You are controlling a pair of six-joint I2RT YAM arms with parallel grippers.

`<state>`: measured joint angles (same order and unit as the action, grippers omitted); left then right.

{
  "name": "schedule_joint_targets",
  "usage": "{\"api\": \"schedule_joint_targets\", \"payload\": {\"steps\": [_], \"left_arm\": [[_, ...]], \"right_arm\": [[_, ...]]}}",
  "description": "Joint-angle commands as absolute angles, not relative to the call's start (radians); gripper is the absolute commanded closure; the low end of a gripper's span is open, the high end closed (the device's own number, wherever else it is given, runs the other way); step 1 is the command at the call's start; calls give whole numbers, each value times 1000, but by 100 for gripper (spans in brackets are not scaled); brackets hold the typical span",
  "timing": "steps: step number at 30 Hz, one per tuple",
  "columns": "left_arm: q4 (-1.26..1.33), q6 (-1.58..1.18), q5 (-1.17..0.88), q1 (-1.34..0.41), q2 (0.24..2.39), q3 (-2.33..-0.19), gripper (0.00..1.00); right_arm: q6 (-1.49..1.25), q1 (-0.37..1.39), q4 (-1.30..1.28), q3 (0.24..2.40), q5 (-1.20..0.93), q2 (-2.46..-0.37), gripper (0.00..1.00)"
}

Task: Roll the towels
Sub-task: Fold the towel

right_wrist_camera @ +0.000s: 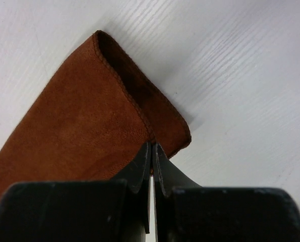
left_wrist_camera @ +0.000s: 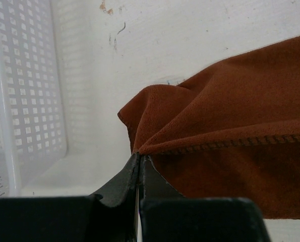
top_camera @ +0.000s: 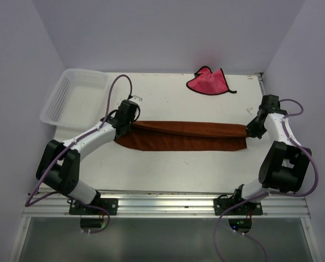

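Observation:
A rust-brown towel [top_camera: 184, 136] lies folded lengthwise in a long strip across the middle of the table. My left gripper [top_camera: 125, 124] is shut on its left end, pinching the hemmed corner [left_wrist_camera: 144, 148] between its black fingertips [left_wrist_camera: 120, 181]. At the other end my right gripper [top_camera: 253, 129] is shut on the towel's right corner [right_wrist_camera: 155, 136], where the stitched edge folds over. The brown cloth [right_wrist_camera: 74, 121] fills the left of the right wrist view. A pink-red towel [top_camera: 207, 82] with dark edging lies crumpled at the back of the table, apart from both grippers.
A white mesh basket [top_camera: 75, 95] stands at the back left, close beside my left gripper; its perforated wall [left_wrist_camera: 26, 85] fills the left of the left wrist view. The table's metal front rail [top_camera: 167, 199] runs between the arm bases.

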<state>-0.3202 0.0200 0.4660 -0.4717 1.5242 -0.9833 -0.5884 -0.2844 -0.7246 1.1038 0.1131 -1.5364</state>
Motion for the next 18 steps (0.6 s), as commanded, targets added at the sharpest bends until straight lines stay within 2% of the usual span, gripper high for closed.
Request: {"api": "schedule_joint_targets", "payload": {"steps": [1,14,18], "left_arm": [[-331,9,502,-491,1526,-973,100],[-354,-44,545,-537,1578,-951,100],[-353,-41,545,-546,1580,-950,100]], "right_arm": [[-565,-291,-716,1085,152,-1496,100],[-565,-290,-690,1008,134,-1514,100],[-568,-288,-687,994,127,-1525,88]]}}
